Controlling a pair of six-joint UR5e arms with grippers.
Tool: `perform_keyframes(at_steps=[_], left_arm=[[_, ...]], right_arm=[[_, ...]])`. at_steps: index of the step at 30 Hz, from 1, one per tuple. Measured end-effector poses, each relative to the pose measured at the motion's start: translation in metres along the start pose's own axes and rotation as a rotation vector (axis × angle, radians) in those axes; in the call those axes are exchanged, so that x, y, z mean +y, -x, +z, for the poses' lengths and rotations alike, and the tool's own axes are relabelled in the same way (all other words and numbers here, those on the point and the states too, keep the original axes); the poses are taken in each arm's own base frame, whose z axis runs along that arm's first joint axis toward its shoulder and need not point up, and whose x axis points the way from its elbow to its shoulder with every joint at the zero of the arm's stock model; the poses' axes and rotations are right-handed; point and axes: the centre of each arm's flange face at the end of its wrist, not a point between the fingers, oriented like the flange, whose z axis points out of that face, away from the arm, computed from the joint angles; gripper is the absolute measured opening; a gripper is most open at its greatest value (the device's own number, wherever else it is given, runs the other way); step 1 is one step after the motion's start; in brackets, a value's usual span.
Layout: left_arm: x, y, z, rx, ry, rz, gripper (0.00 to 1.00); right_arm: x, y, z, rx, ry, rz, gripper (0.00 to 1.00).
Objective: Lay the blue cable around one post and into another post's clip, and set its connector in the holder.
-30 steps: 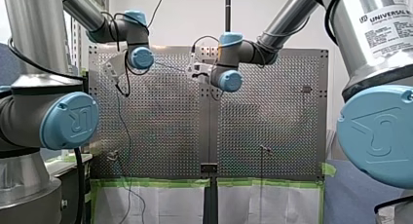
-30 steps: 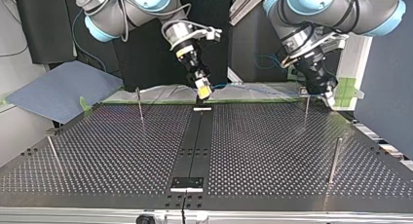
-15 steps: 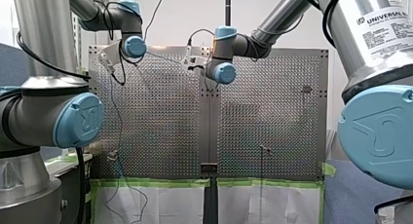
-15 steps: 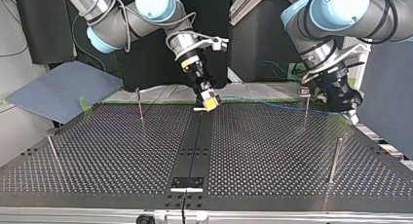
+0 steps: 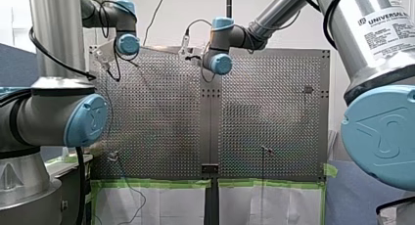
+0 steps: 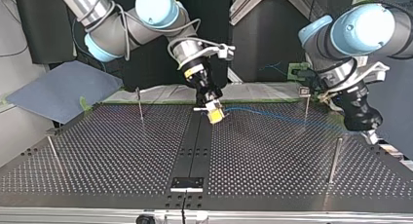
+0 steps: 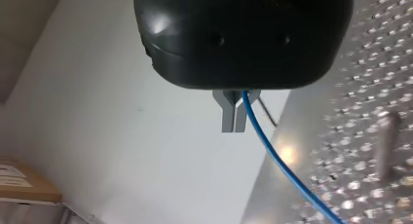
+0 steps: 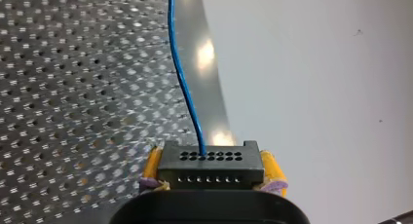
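Going left to right across the top view, my right gripper hangs just over the table near the far edge, about mid-width, and its yellow pads are clamped on the black connector. The blue cable comes out of the connector and runs rightward low over the holes, passing close by a thin post. It ends up at my left gripper off the table's right edge, whose metal fingers are pinched together with the cable coming out between them.
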Motion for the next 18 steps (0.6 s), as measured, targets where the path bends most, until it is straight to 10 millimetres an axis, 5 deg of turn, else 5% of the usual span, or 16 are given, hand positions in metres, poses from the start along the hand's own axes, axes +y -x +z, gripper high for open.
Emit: perform_keyframes(at_steps=[7, 18], left_arm=[[0.008, 0.015, 0.028, -0.027, -0.018, -0.020, 0.01], [0.032, 0.008, 0.073, -0.015, -0.016, -0.006, 0.01]], right_arm=[[-0.002, -0.026, 0.020, 0.061, -0.004, -0.002, 0.00], [-0.005, -0.052, 0.049, 0.124, -0.013, -0.006, 0.00]])
